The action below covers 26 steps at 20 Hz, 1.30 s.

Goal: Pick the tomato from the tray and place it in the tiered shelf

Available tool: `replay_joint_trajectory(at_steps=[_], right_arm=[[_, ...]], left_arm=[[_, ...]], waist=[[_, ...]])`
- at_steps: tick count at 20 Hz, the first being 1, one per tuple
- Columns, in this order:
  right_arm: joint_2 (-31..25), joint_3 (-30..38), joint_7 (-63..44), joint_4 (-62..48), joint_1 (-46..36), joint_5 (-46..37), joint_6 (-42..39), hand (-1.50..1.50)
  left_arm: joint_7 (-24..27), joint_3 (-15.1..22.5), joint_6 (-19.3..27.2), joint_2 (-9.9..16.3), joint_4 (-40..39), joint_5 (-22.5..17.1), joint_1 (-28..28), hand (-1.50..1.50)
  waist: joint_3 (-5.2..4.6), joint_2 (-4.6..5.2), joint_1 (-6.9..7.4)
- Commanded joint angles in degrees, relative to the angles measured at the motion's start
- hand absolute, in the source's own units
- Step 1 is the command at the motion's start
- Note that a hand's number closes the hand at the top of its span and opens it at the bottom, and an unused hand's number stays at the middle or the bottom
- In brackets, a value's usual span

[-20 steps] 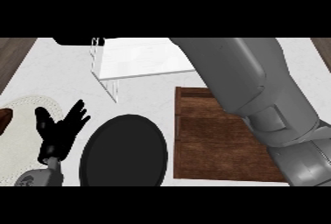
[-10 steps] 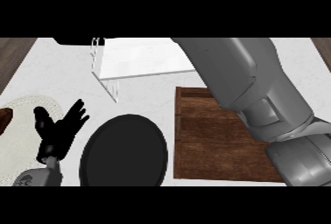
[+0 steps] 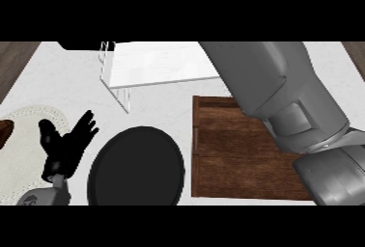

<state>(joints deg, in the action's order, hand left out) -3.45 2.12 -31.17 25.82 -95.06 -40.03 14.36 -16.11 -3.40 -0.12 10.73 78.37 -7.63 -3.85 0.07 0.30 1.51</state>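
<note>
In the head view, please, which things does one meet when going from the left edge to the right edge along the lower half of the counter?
Pale round mat → left hand, open, fingers up, resting → black plate → brown wooden tray → grey right forearm, lying over the tray's right part. The right hand does not show.

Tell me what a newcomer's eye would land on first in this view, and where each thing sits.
The big grey right forearm dominates, slanting from the lower right up across the brown wooden tray towards the white tiered shelf at the top; its robot hand is out of sight. Next comes the black round plate at lower centre. The left robot hand rests open at lower left, fingers up.
</note>
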Motion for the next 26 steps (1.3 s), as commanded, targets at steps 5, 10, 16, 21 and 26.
replay_joint_trajectory(at_steps=[5, 10, 16, 21, 26], right_arm=[[0.8, 7.6, 2.2, 3.7, 2.6, 6.0, 10.1, -1.5], [2.0, 12.7, 3.7, 4.7, 0.1, 10.8, 14.1, -1.5], [-2.7, 15.6, 4.6, 7.4, 2.0, 12.0, 19.3, -1.5], [-9.1, 15.4, 1.0, 7.0, 2.9, 9.1, 21.7, -1.5], [-13.4, 17.7, -2.3, 14.7, 7.3, 11.1, 22.5, -1.5]], left_arm=[[-1.8, 0.9, 0.7, -0.4, 2.7, 0.9, 2.6, 0.0], [-3.3, 0.1, -0.9, 0.5, 1.1, -0.3, -0.3, 0.0], [-0.9, -1.6, -1.2, 1.4, -1.3, -0.2, 1.4, 0.0], [0.0, -1.1, -0.6, 0.3, -0.2, 0.2, 2.2, 0.0], [0.0, -2.8, -3.2, 1.7, 0.4, -2.1, 5.0, 0.0]], waist=[[-0.05, -0.1, -0.05], [-0.11, 0.23, 0.42], [-0.1, -0.05, -0.41], [-0.1, -0.24, -0.98], [-0.04, -0.72, -1.86]])
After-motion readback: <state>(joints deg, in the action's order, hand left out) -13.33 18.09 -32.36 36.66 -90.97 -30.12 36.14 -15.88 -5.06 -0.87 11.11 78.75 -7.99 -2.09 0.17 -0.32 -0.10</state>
